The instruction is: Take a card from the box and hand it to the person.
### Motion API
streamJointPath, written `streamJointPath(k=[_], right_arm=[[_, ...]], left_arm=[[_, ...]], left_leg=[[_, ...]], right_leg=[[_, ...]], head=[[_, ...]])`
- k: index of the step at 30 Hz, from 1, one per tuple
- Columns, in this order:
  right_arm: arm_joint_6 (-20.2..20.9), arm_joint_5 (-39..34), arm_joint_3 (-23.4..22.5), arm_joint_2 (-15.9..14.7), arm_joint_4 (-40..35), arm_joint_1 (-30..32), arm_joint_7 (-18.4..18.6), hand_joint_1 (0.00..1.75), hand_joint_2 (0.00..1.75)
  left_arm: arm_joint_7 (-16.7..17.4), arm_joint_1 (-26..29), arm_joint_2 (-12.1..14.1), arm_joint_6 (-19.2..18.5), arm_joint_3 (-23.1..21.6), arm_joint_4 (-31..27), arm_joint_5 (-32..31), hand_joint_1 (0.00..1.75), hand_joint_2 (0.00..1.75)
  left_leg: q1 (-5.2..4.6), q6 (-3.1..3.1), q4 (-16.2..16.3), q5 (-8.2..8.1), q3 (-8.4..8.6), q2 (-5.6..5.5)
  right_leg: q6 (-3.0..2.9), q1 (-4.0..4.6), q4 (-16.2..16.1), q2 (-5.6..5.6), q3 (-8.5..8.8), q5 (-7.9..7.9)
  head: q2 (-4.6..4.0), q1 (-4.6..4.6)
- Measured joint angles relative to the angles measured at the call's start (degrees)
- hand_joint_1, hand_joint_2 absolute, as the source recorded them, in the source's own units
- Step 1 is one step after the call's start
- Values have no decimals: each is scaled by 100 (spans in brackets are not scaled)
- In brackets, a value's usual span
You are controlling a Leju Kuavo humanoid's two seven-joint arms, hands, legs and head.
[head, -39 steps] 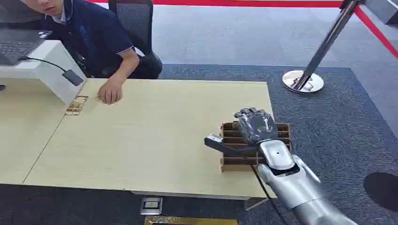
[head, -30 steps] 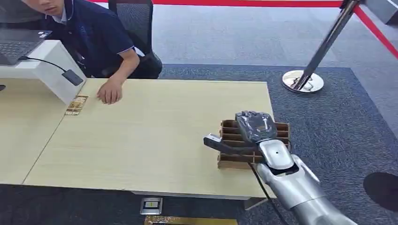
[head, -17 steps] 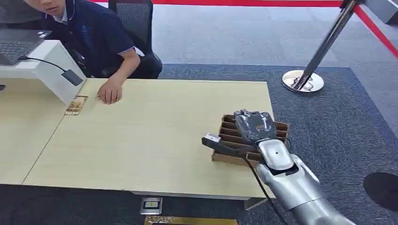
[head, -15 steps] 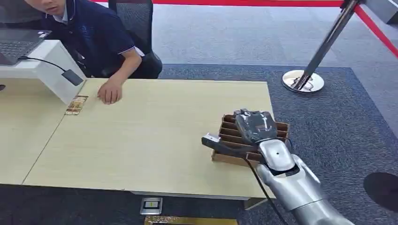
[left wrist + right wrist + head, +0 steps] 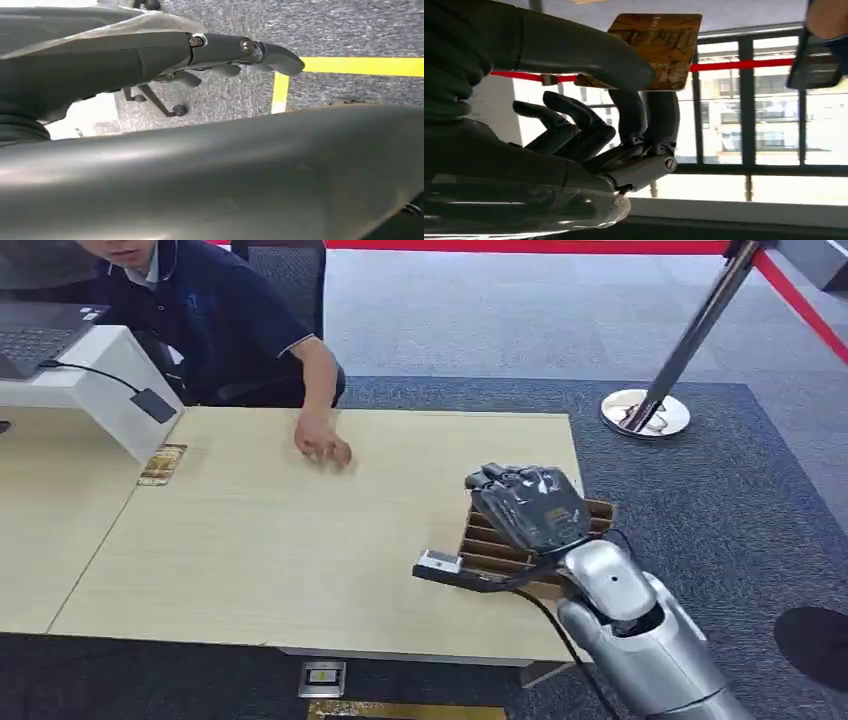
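My right hand (image 5: 530,508) hovers just above the brown slotted cardboard box (image 5: 490,548) at the table's right front corner, its wrist camera sticking out toward the table's middle. In the right wrist view the thumb and fingers (image 5: 644,120) pinch a golden-brown card (image 5: 659,47), lifted free of the box. The person in a dark blue shirt (image 5: 215,320) sits at the far left, with one hand (image 5: 322,448) reaching over the table top. In the left wrist view my left hand (image 5: 235,47) is dark and close, and how its fingers lie is unclear.
Another card (image 5: 162,463) lies on the pale wooden table (image 5: 280,540) beside a white stand (image 5: 95,390) holding a laptop. A metal stanchion base (image 5: 645,412) with red tape stands on the carpet at the far right. A black chair (image 5: 285,270) is behind the person.
My right hand has risen out of the box and tilted toward the table's middle, card in its fingers. The person's hand has moved from the far left edge toward the middle.
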Motion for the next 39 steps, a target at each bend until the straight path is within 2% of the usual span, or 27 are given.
streamJointPath(k=[3, 7, 16, 21, 26, 33, 39], right_arm=[[0, -4, 341, 2, 33, -221, -203, 175, 175], [-383, 66, 776, 107, 528, -655, -279, 175, 175], [-1239, 0, 1315, 911, 2534, -1486, -500, 175, 175], [-1368, -120, 1392, 1374, 3526, -1746, -461, 175, 175], [-1484, -241, 1401, 1691, 4313, -1933, -419, 175, 175], [-1611, -291, 1394, 1947, 5007, -2065, -340, 175, 175], [-1712, -232, 1383, 2011, 5244, -2094, -290, 175, 175]], left_arm=[[0, -2, 0, -15, 0, 0, -42, 0, 0], [0, -13, 0, -37, -13, 0, -118, 0, 0], [66, -47, 0, -68, -50, 0, -221, 0, 0], [81, -51, 0, -66, -72, 0, -306, 0, 0], [42, -51, 0, -63, -129, 0, -334, 0, 0], [46, -51, 0, -15, -136, 2, -319, 0, 0], [55, -50, 0, -15, -138, 22, -321, 0, 0]], left_leg=[[1, 0, 0, 0, -1, 0], [1, 0, 0, 1, -1, 0], [3, -1, 0, 2, -2, 0], [3, -1, 0, 2, -4, 0], [3, -1, 0, 2, -3, 0], [3, -1, 0, 2, -3, 0], [3, -1, 0, 2, -3, 0]], right_leg=[[0, 1, 1, 0, 0, 0], [0, 1, 2, 0, 0, 0], [0, 3, 3, 0, 0, 0], [0, 4, 3, 0, -1, 0], [0, 3, 3, 0, -1, 0], [0, 3, 2, 0, -1, 0], [0, 3, 2, 0, -1, 0]], head=[[2, -2], [2, 2], [2, 0], [0, 0], [0, 0], [2, -2], [0, -2]])
